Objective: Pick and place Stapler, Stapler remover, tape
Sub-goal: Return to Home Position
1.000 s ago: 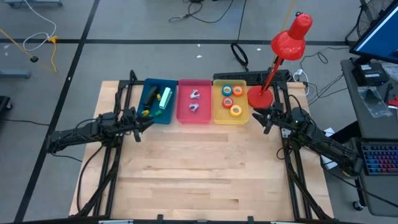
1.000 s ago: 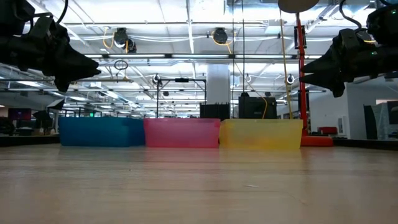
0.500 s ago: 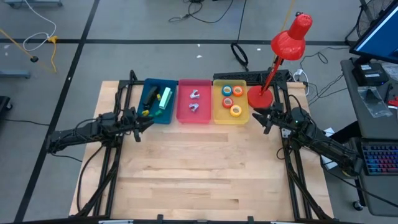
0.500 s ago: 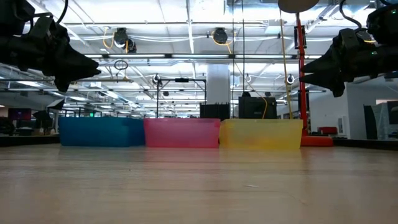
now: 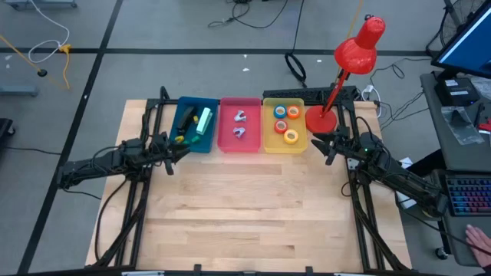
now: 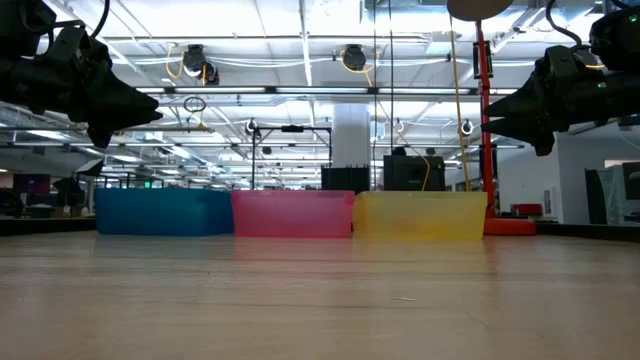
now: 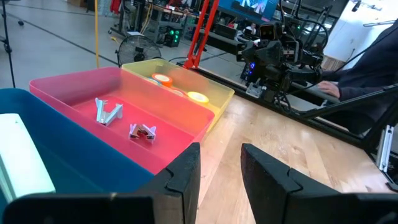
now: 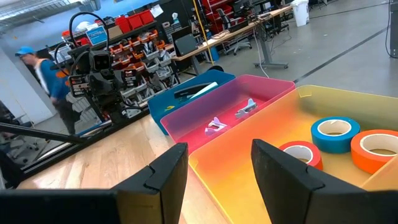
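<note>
Far left, the left gripper hangs over the table just in front of the blue bin, fingers apart and holding nothing. The low view shows it raised well above the tabletop.

Into the blue bin now: the staplers lie inside, the green one against the side nearest the red bin.

Next along, touching it, the red bin holds 2 removers, one behind the other and apart.

Then the yellow bin, again wall to wall, with 4 tapes lying flat inside: blue and orange at the back, red in the middle, a yellow-orange one nearest the front.

The lamp stands with its round base just beside the yellow bin, its shade tilted away over the floor.

On the right, the right gripper sits near the yellow bin's front corner, lifted off the table, its 2 fingers spread with nothing between them.

At the far right edge, a hand shows, well apart from the table.
</note>
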